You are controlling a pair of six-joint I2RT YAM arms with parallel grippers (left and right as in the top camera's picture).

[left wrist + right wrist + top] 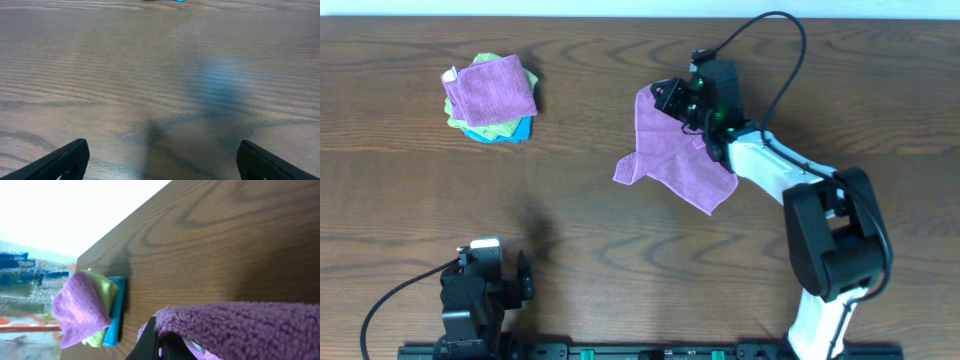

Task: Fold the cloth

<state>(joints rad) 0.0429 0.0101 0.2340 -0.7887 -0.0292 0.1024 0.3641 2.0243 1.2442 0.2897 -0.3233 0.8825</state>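
Observation:
A purple cloth point(670, 150) lies crumpled near the table's middle, its upper corner lifted. My right gripper point(672, 97) is shut on that corner; in the right wrist view the fuzzy purple cloth point(240, 325) drapes over my dark fingers point(160, 342). My left gripper point(485, 275) sits at the front left, far from the cloth. In the left wrist view its two fingers point(160, 162) are wide apart over bare wood, holding nothing.
A stack of folded cloths point(492, 97), purple on top with green and blue below, sits at the back left; it also shows in the right wrist view point(87, 310). The table's far edge point(125, 220) runs close behind it.

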